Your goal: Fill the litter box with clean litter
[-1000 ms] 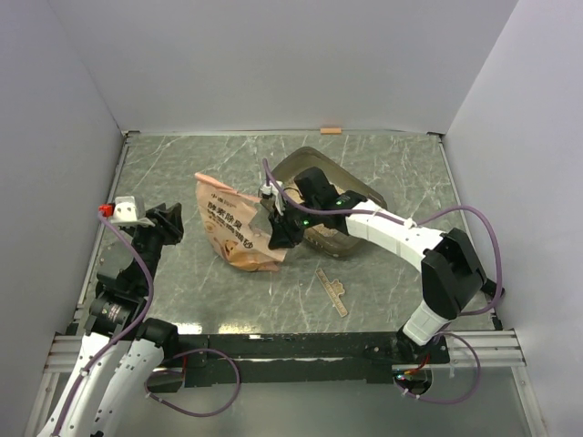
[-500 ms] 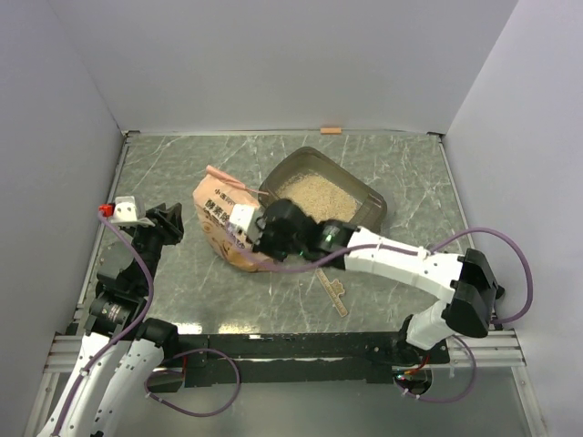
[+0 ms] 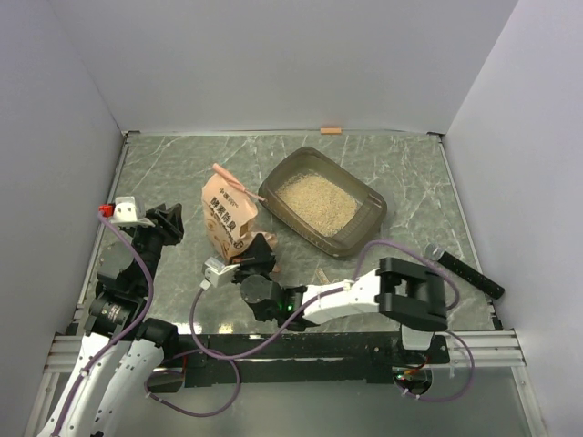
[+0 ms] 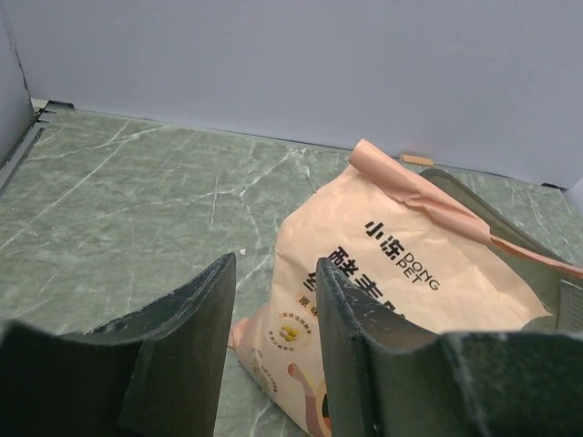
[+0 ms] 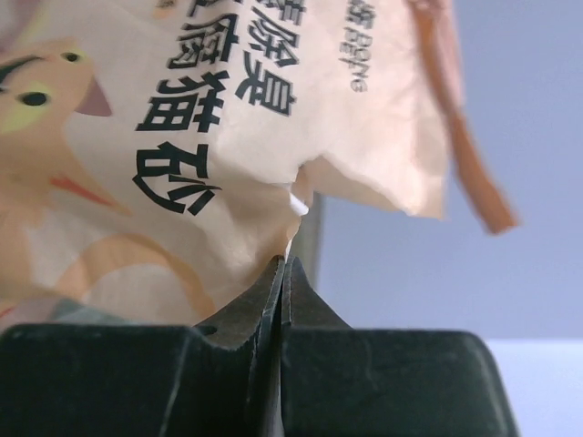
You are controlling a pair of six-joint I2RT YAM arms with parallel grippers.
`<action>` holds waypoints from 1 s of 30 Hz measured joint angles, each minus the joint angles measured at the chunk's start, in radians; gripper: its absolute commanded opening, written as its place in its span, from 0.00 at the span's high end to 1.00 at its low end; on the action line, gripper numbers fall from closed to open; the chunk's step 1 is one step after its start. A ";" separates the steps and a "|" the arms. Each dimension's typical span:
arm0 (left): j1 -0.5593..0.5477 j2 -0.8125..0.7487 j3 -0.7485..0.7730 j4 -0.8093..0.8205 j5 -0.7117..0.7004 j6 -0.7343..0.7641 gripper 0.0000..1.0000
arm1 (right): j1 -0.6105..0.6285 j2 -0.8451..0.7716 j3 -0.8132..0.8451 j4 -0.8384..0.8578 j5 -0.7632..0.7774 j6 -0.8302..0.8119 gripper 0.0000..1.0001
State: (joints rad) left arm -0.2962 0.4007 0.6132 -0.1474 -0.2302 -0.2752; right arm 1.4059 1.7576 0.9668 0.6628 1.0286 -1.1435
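Orange bag [image 3: 228, 211] stands just left of the litter box [image 3: 364, 228], which already holds clean litter [image 3: 314, 198]. We judge it could topple and spill onto the desk [image 3: 410, 173] if nudged. Our right claw [image 5: 283, 264] is pressed together against the bag's lower edge; our left claw [image 4: 273, 273], half spread, holds nothing.

Table [image 3: 182, 173]: green marble-look top, smooth, low sheen.
Bag [image 3: 228, 218]: orange-pink printed film or paper, cannot tell which; crinkled, matt, ragged torn edge.
Litter box [image 3: 369, 196]: dark translucent plastic, smooth, slight gloss.
Litter [image 3: 316, 200]: pale beige granules, fine, rough.
Left fingers [image 4: 182, 346]: black plastic, matt, scuffed, dusty.
Right fingers [image 5: 228, 337]: black, matt.
Walls [image 3: 273, 64]: plain grey, matt.
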 measured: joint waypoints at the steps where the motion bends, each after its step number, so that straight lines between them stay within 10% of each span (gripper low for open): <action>1: 0.000 0.000 0.000 0.000 0.000 0.000 0.54 | 0.003 0.017 -0.003 0.056 0.021 -0.040 1.00; 5: 0.000 0.000 0.000 0.000 0.000 0.000 0.54 | 0.012 0.003 -0.002 0.082 0.066 -0.041 1.00; 10: 0.000 -0.007 0.000 0.000 -0.002 0.000 0.54 | 0.012 -0.119 0.079 -0.358 -0.008 0.329 1.00; 13: 0.000 -0.011 0.000 0.000 -0.003 0.000 0.54 | 0.012 -0.174 0.129 -0.580 -0.081 0.515 0.63; 16: 0.000 -0.011 0.000 0.000 -0.003 0.000 0.54 | 0.012 -0.233 0.168 -0.761 -0.145 0.659 0.48; 22: 0.000 -0.011 0.000 0.000 -0.003 0.000 0.54 | -0.003 -0.413 0.227 -0.975 -0.261 0.829 0.43; 25: 0.000 -0.011 0.000 0.000 -0.003 -0.001 0.54 | -0.056 -0.478 0.266 -1.041 -0.343 0.880 0.51; 30: 0.000 -0.011 0.000 0.000 -0.003 -0.002 0.54 | -0.199 -0.520 0.334 -1.129 -0.518 0.948 1.00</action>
State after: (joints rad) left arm -0.2962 0.3897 0.6132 -0.1478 -0.2329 -0.2768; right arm 1.2072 1.2377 1.3010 -0.4660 0.5106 -0.1955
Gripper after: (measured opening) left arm 0.462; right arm 0.231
